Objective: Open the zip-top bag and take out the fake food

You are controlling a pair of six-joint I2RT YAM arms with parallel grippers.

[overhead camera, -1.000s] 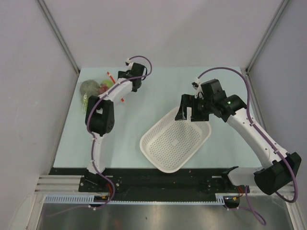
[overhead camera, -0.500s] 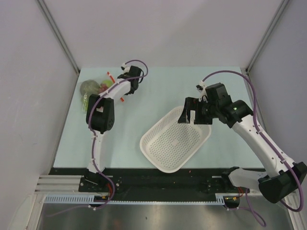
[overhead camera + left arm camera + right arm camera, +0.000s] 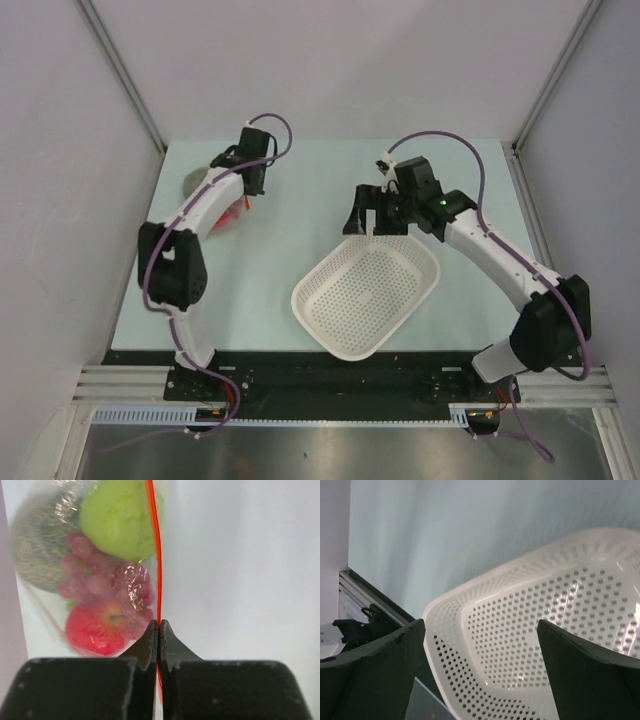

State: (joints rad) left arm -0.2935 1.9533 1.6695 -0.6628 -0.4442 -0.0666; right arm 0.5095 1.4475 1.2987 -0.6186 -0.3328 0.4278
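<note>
The zip-top bag [image 3: 134, 578] lies at the table's far left, clear and crinkly, with an orange-red zip strip [image 3: 154, 540] along its mouth. Inside it is the fake food: a green apple [image 3: 117, 517], a pinkish-red grape bunch [image 3: 92, 575], a red round fruit [image 3: 92, 630] and a frilly leafy piece [image 3: 35, 550]. My left gripper [image 3: 159, 626] is shut on the zip strip. From above, the left gripper [image 3: 240, 200] and its arm cover most of the bag [image 3: 195, 180]. My right gripper [image 3: 365, 224] hangs open over the basket's far edge, holding nothing.
A white perforated basket [image 3: 330, 340] stands mid-table, and its rim [image 3: 445, 611] shows between the right gripper's fingers. White walls close in the table on the left, right and far sides. Both arm bases sit on the black rail at the near edge.
My left gripper has shut on the bag's zip strip, and the left arm has swung to the left. The right arm has moved left and farther back, its gripper still open.
</note>
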